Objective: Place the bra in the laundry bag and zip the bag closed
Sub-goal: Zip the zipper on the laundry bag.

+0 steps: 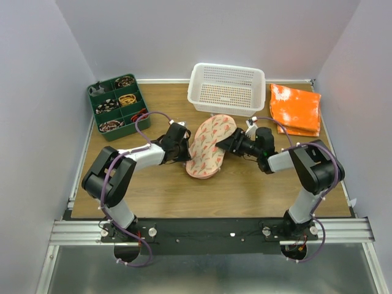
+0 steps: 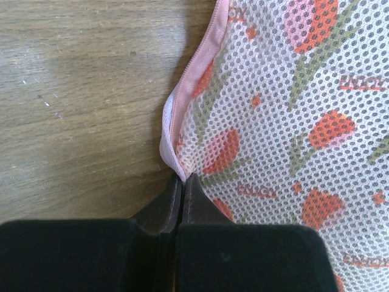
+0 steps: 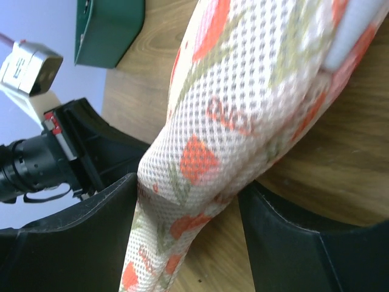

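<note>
Evidently the left gripper [image 2: 182,180] pinches the zipper rim [image 2: 182,103] of the laundry bag [image 1: 209,146], anchoring it in the middle of the surface [image 1: 159,193], while the right gripper [image 3: 187,185] clasps its padded body; the bra is unseen, probably inside.

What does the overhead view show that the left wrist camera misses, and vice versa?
Only overhead: the white basket, the orange cloth, the green organizer tray, the left arm and the right arm. Only the left wrist: the pink zipper and the left jaws pinched shut on that rim. Both: the laundry bag on the wooden table.
</note>
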Available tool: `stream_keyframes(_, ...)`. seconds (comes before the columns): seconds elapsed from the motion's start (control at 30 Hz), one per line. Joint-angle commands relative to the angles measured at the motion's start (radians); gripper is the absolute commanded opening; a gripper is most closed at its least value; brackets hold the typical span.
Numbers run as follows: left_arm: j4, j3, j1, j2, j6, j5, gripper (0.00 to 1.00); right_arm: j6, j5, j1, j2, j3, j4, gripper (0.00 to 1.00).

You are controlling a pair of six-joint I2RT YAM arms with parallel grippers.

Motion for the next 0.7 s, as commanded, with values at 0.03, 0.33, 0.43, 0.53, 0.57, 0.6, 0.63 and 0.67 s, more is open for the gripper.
stream_keyframes(0.03, -0.140, -0.042, 0.007, 0.086, 0.062, 0.017, 0.00, -0.011, -0.098, -0.025, 0.080, 0.060, 0.091, 0.73)
stream_keyframes(0.33, -0.146, -0.028, 0.010, 0.097, 0.080, 0.037, 0.00, 0.047, -0.230, -0.039, 0.142, 0.072, 0.237, 0.58)
stream_keyframes(0.43, -0.156, -0.019, 0.013, 0.100, 0.082, 0.036, 0.00, 0.070, -0.281, -0.040, 0.148, 0.067, 0.262, 0.49)
stream_keyframes(0.53, -0.168, -0.005, 0.012, 0.091, 0.085, 0.030, 0.00, 0.078, -0.299, -0.039, 0.145, 0.047, 0.263, 0.46)
stream_keyframes(0.57, -0.172, 0.000, 0.013, 0.086, 0.085, 0.025, 0.00, 0.076, -0.299, -0.040, 0.136, 0.043, 0.259, 0.41)
stream_keyframes(0.6, -0.179, 0.013, 0.013, 0.085, 0.087, 0.024, 0.00, 0.072, -0.292, -0.037, 0.128, 0.034, 0.252, 0.39)
stream_keyframes(0.63, -0.195, 0.021, 0.015, 0.083, 0.088, 0.019, 0.00, 0.069, -0.284, -0.039, 0.120, 0.018, 0.245, 0.38)
stream_keyframes(0.67, -0.198, 0.027, 0.015, 0.079, 0.088, 0.014, 0.00, 0.072, -0.278, -0.039, 0.114, 0.011, 0.243, 0.36)
